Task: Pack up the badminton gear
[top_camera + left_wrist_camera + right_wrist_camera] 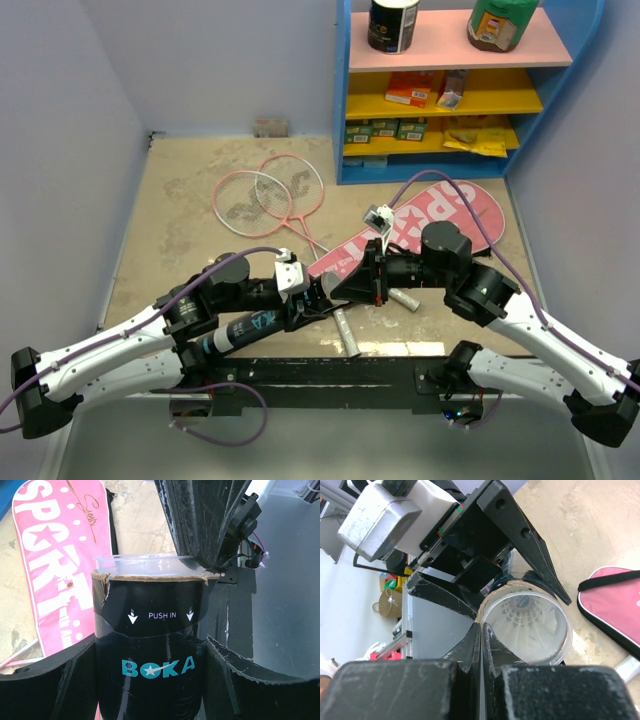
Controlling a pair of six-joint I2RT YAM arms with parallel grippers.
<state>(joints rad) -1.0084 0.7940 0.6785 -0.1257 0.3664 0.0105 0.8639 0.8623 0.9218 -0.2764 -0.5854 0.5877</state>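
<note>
All 3 views are bright and evenly lit, apparently from overhead, with only soft, short shadows under the arms on the beige speckled tabletop [180, 200]. A pale glare patch sits at its near edge in the top view. From the left wrist, the glossy black shuttle tube [150, 650] is sharp, its lettering readable; the pink racket-shaped fabric bag [60, 565] behind is crisp too. From the right wrist, the black right claw [481, 630] blurs close to the lens, and the tube's mouth is slightly hazy.

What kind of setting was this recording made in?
Probably a staged robot test cell: plain lilac walls box in a tabletop, a blue shelf unit holds jars and boxes, and two robot arms are bolted at its near edge.
</note>
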